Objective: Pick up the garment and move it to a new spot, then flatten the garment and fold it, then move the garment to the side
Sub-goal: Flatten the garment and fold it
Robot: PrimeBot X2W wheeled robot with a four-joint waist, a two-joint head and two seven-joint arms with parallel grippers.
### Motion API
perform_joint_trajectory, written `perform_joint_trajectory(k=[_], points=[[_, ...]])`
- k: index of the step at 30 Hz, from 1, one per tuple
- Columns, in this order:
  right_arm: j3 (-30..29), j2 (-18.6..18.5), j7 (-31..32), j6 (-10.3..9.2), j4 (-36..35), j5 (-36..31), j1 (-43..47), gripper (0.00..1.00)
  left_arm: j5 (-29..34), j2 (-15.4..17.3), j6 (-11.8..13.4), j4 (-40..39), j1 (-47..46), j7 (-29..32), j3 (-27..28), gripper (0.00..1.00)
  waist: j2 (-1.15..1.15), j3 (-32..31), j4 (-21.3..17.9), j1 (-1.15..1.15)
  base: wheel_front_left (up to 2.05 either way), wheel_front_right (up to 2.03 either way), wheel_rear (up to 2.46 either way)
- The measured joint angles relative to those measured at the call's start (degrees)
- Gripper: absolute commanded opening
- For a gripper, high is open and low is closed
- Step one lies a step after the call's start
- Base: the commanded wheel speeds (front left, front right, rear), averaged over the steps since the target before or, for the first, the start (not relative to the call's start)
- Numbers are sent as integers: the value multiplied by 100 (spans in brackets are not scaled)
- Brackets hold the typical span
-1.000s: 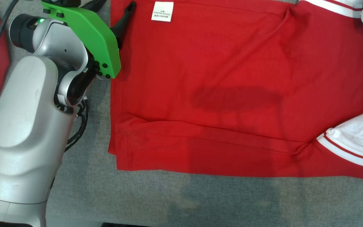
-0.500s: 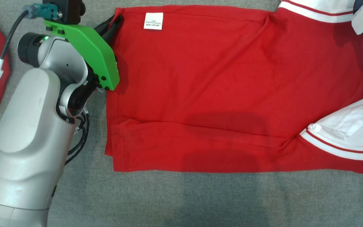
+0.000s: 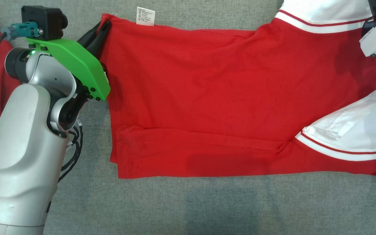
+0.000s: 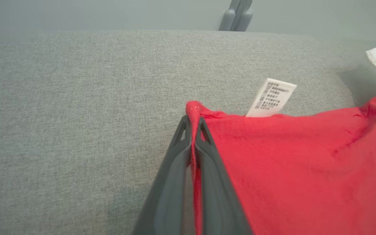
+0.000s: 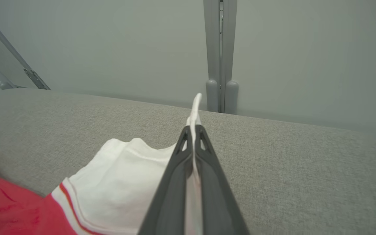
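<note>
Your left gripper (image 4: 193, 121) is pinched tight on the far left corner of the red knit garment with white striped sleeves (image 3: 207, 98), with cloth squeezed between both dark fingers. Your right gripper (image 5: 193, 130) is clamped on a white edge at the garment's right end. The garment lies spread across the grey woven fabric surface (image 3: 207, 202). A small white printed care label (image 3: 145, 16) sticks out at the far edge, near the left gripper.

Light was bright, even and soft. A faint broad shadow lay across the garment (image 3: 207, 98) and the worktop (image 3: 162, 209) toward its near edge. Wrist views bowed that worktop's far edge.
</note>
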Motion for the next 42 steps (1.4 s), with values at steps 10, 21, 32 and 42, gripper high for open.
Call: perform_joint_trajectory(k=[10,21,32,42], points=[[-38,-120,-97,3,-20,13,41,0,0,9,23,-20,112,3,-21,0,0,-176,-101,0,0,0,0],[-101,37,-532,51,-141,287,522,0,24,-12,16,-85,485,-280,-154,0,0,-375,-113,0,0,0,0],[-313,292,-1117,47,-331,681,1864,0,9,19,-20,-189,1536,-649,-157,0,0,-938,-173,0,0,0,0],[-439,521,-1344,-68,-788,1007,3011,0,-102,130,151,-494,2117,-713,12,0,0,-1424,-389,-1,0,0,0]])
